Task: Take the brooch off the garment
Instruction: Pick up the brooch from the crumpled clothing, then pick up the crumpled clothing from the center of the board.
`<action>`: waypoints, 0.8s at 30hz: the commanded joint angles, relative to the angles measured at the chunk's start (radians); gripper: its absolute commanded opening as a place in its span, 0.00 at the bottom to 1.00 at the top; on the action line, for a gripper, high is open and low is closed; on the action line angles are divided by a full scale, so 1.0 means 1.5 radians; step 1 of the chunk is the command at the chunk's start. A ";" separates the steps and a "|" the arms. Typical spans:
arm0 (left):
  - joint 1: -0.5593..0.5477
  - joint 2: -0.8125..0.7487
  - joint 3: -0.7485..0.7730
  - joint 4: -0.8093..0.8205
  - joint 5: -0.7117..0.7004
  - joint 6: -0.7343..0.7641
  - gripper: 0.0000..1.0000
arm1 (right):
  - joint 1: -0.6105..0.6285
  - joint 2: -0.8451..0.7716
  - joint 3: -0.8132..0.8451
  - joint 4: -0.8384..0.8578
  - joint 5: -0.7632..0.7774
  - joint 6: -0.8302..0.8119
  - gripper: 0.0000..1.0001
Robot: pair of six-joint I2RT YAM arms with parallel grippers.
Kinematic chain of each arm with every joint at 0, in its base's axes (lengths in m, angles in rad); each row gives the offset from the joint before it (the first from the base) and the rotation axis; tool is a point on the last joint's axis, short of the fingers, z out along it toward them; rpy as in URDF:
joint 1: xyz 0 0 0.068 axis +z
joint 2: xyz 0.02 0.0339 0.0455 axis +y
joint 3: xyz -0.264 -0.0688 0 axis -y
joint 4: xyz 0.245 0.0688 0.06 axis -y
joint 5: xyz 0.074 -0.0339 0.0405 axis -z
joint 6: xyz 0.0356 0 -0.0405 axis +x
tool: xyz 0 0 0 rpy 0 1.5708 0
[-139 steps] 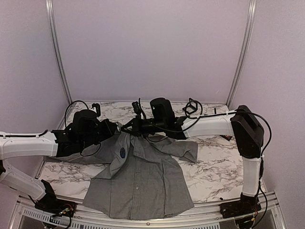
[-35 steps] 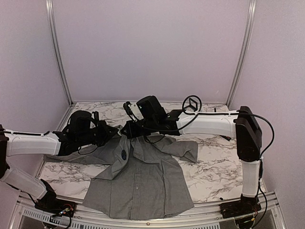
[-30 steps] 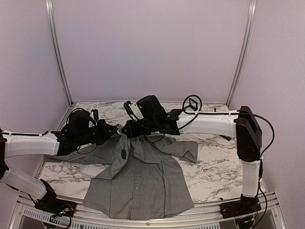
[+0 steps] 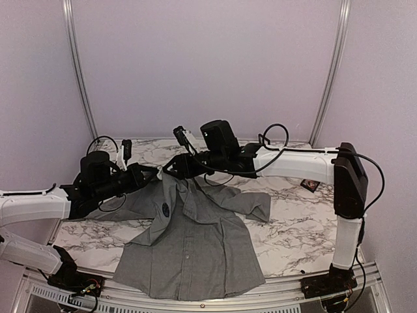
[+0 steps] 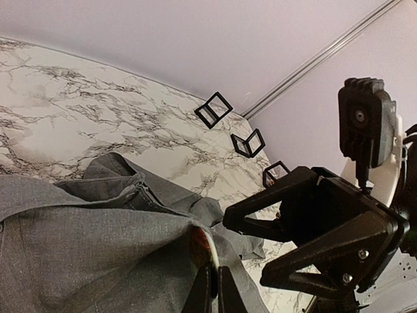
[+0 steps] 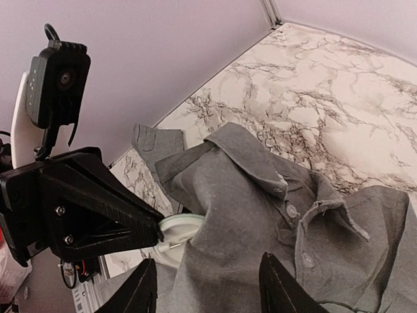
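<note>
A grey long-sleeved button-up shirt (image 4: 195, 248) lies front-up on a white marble-patterned surface (image 4: 293, 231). Its long axis runs from the collar at 12 o'clock to the hem at 6 o'clock. One sleeve trails toward 9 o'clock and the other lies folded toward 3 o'clock.

A small dark-blue oval brooch (image 4: 165, 209) sits on the chest panel at 9 o'clock of the button placket, below the collar. It is too small to tell which way it faces.

The left gripper (image 5: 213, 282) has its jaws pinched together on a pale round disc at the shirt's cloth near the collar's 9 o'clock side, and the cloth there is lifted off the surface. In the right wrist view the pale round disc (image 6: 177, 229) shows at those fingertips against the cloth edge; what it is cannot be told.

The right gripper (image 6: 207, 267) hangs over the collar, just beside the left gripper, with its jaws half open and nothing between them. Neither gripper touches the brooch.

A small dark square object (image 4: 309, 185) rests on the surface at 3 o'clock, well apart from the shirt.
</note>
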 commanded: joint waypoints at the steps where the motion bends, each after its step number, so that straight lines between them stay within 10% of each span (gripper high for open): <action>1: 0.003 0.014 0.007 0.089 0.106 0.043 0.00 | -0.041 -0.034 -0.032 0.075 -0.044 0.020 0.53; 12: -0.078 0.268 0.244 0.028 0.289 0.097 0.00 | -0.159 -0.141 -0.176 0.105 -0.017 0.048 0.54; 24: -0.094 0.215 0.077 -0.066 0.181 0.049 0.00 | -0.115 -0.073 -0.120 -0.032 -0.036 -0.076 0.55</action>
